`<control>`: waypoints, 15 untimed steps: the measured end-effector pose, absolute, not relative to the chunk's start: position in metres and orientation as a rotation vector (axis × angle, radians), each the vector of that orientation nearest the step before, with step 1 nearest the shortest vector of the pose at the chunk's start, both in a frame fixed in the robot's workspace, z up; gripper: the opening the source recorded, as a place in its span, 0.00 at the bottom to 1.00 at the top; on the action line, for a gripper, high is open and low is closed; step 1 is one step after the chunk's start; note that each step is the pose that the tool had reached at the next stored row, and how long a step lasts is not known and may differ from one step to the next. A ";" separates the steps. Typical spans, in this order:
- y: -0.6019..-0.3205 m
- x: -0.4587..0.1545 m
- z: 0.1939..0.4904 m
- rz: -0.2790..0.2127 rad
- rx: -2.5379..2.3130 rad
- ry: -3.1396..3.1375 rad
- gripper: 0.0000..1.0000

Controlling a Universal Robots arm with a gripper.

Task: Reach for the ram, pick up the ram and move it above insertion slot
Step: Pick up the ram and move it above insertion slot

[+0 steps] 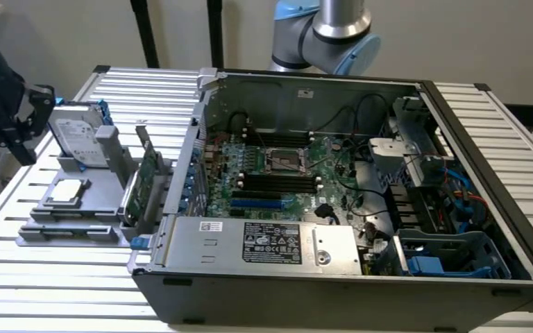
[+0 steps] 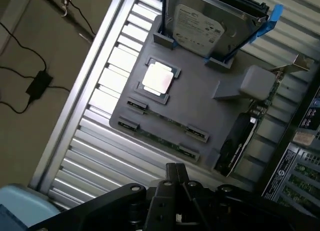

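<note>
In the exterior view, an open dark-grey metal computer case [image 1: 341, 284] stands on a ribbed aluminium table [image 1: 53, 291]. At nine o'clock from the case sits a flat grey plastic fixture [image 1: 100, 201]. It carries a silver hard drive with blue rails [image 1: 77, 135] standing at its twelve o'clock end, a square silver processor [image 1: 67, 194] lying near its middle, and a tall green expansion card [image 1: 141, 187] standing on edge along its three o'clock side, just beside the case wall. The black tool [image 1: 5, 139] hangs at ten o'clock from the fixture, clear of it. The grey-and-blue arm joint [image 1: 336, 31] rises at twelve o'clock behind the case.

In the wrist view, the long thin green ram [image 2: 158, 139] stands on its long edge in a clipped slot on the fixture's low edge. It is on the far side of the processor from the hard drive, on the edge nearest the tool [image 2: 175, 173]. The tool is well above the ram and not touching it. The tool is together.
</note>
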State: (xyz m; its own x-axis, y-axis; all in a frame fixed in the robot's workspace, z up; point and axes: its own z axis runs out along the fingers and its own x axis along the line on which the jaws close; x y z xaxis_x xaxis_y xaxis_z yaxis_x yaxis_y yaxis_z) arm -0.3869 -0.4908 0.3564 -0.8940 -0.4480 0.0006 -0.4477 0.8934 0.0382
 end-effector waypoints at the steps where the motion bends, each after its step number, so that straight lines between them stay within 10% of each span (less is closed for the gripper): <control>1: -0.491 -0.387 0.356 -0.058 0.748 -3.041 0.11; 15: -0.491 -0.387 0.356 -0.055 1.126 -2.917 0.11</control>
State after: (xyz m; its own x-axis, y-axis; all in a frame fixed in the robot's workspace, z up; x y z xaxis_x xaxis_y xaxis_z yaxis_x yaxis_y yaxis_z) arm -0.3869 -0.4908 0.3564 -0.7405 -0.6720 0.0006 -0.6715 0.7400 0.0383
